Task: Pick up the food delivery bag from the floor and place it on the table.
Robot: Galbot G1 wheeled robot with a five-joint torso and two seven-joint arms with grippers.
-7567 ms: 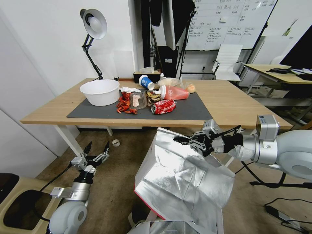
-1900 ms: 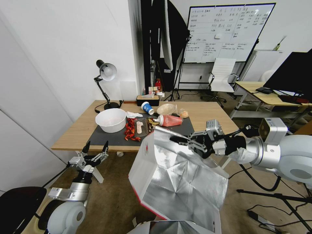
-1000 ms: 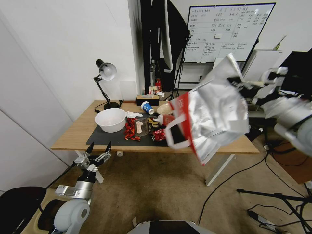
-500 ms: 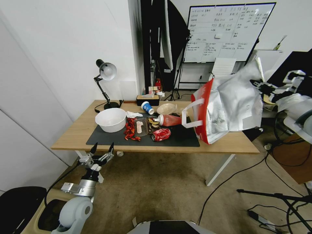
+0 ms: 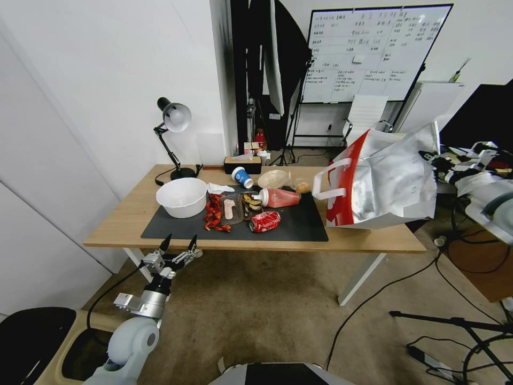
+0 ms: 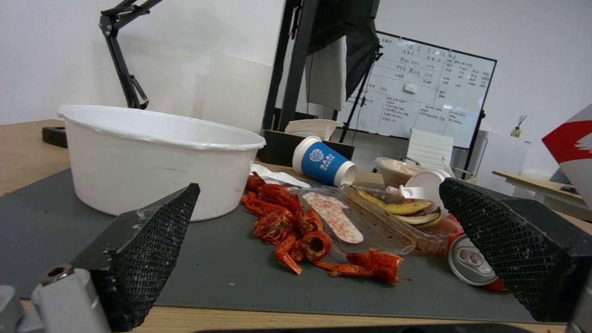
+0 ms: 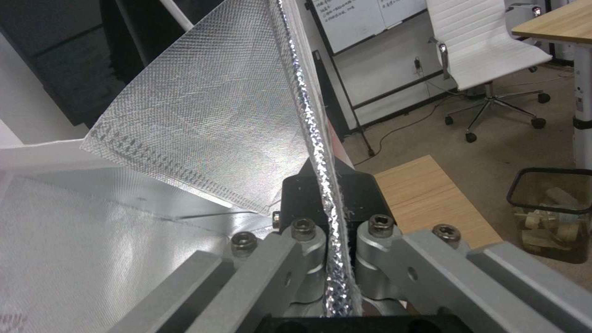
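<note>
The food delivery bag (image 5: pixel 387 182), white with a red side panel and silver foil lining, rests tilted on the right end of the table (image 5: pixel 128 222), just right of the dark grey mat (image 5: pixel 299 222). Its white handle loop (image 5: pixel 327 186) hangs toward the mat. My right gripper (image 5: pixel 434 159) is shut on the bag's foil rim; the right wrist view has the foil edge (image 7: pixel 308 115) pinched in the right gripper (image 7: pixel 327 203). My left gripper (image 5: pixel 179 250) is held open in front of the table's front edge, above the floor (image 5: pixel 256 310). In its wrist view the left gripper (image 6: pixel 321 189) is empty, the bag (image 6: pixel 573 138) far off.
On the mat lie a white bowl (image 5: pixel 181 197), red crayfish scraps (image 5: pixel 214 214), a crushed red can (image 5: pixel 265 221), a blue cup (image 5: pixel 242 177) and a pink bottle (image 5: pixel 278 198). A desk lamp (image 5: pixel 173 133) stands at the back. Cables (image 5: pixel 374 299) cross the floor at right.
The bag has come down from mid-air and settled on the table's right end, with my right gripper still on its rim. My left gripper has drifted slightly right and forward.
</note>
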